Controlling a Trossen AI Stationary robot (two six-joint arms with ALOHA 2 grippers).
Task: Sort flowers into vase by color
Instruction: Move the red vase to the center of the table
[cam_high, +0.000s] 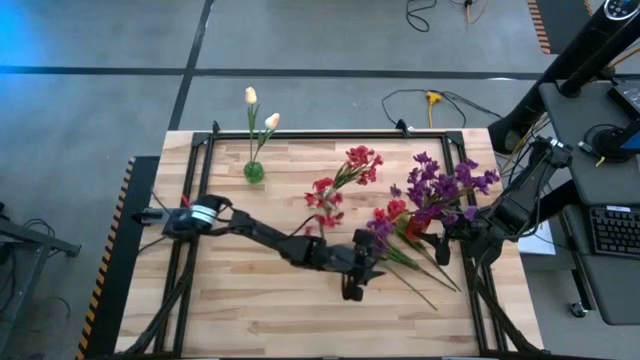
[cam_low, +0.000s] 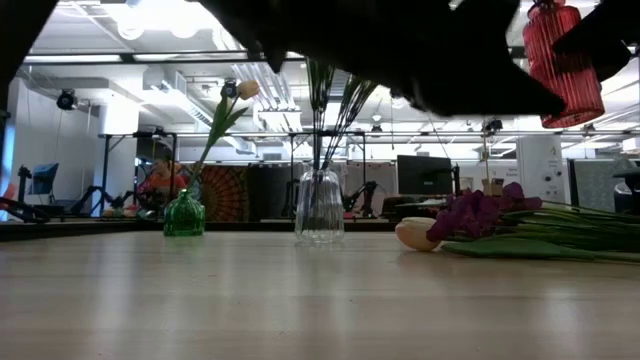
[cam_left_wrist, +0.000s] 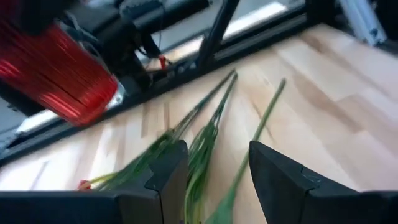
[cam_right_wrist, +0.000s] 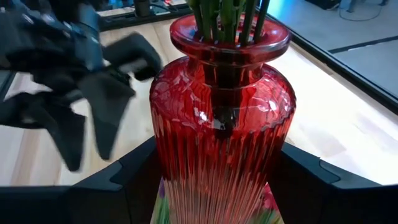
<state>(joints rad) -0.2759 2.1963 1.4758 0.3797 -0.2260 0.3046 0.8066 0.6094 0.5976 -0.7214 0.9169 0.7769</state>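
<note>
Right gripper (cam_right_wrist: 217, 180) clamped around the body of a ribbed red glass vase (cam_right_wrist: 221, 137); green stems stand in its neck. From above, this vase sits at the table's right side under a mass of purple blossoms (cam_high: 445, 185). In the low view the vase hangs clear of the table top.

Left gripper (cam_left_wrist: 214, 180): fingers apart, nothing between them but loose green stems (cam_left_wrist: 202, 140) lying on the wooden table (cam_high: 260, 300) below. Arm reaches from the left edge across to the table's middle, gripper near the stem ends of the loose pile.

Loose pile lying flat, centre-right: red blossoms (cam_high: 392, 212), purple ones, long stems pointing toward the near right. One cream tulip bud (cam_low: 415, 235) lies at the pile's end in the low view.

Clear glass vase (cam_low: 320, 208) mid-table holds red-blossomed stems (cam_high: 345, 180).

Small green vase (cam_high: 254, 172), far left, holds two cream-yellow tulips (cam_high: 260, 108).
</note>
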